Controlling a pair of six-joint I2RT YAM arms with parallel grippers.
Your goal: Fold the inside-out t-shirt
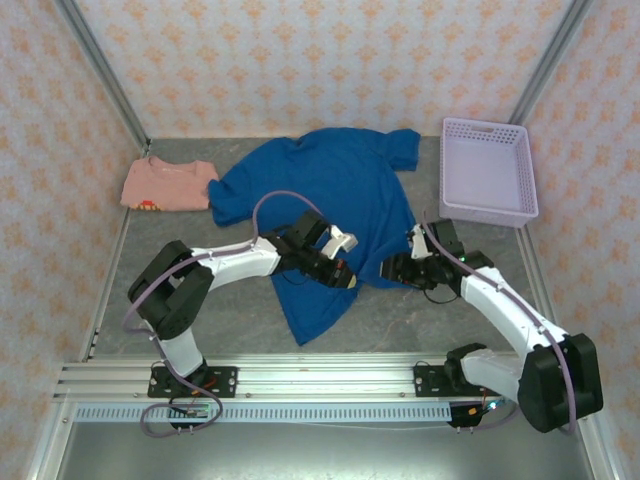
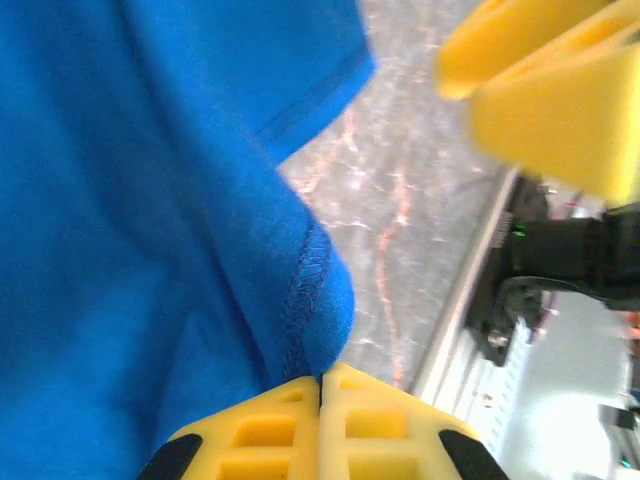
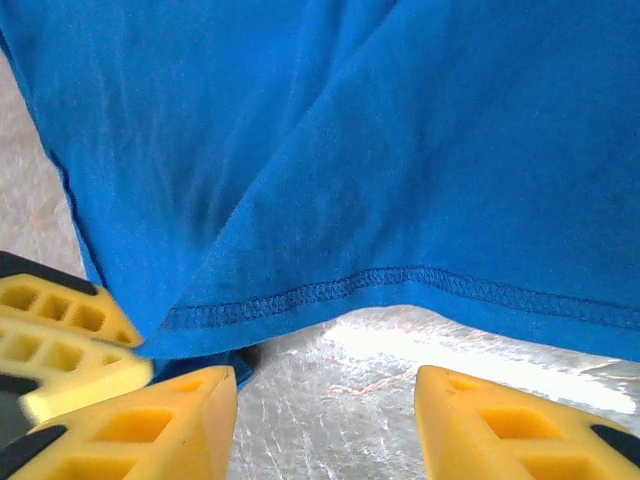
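Note:
The inside-out t-shirt (image 1: pixel 335 190), royal blue, lies spread across the middle of the grey table, its bottom end pointing toward the arms. My left gripper (image 1: pixel 346 279) sits at the shirt's lower right edge. In the left wrist view its yellow fingers (image 2: pixel 262 430) are pressed together with the stitched hem (image 2: pixel 310 290) pinched at their tips. My right gripper (image 1: pixel 393 270) faces that same edge from the right. It stands open (image 3: pixel 325 420) over bare table, just short of the hem (image 3: pixel 420 280), with nothing between its fingers.
A folded salmon-pink shirt (image 1: pixel 168 186) lies at the back left. A lavender basket (image 1: pixel 487 170) stands at the back right. Patterned walls close in three sides, and a metal rail (image 1: pixel 300 380) runs along the near edge. The two grippers are close together.

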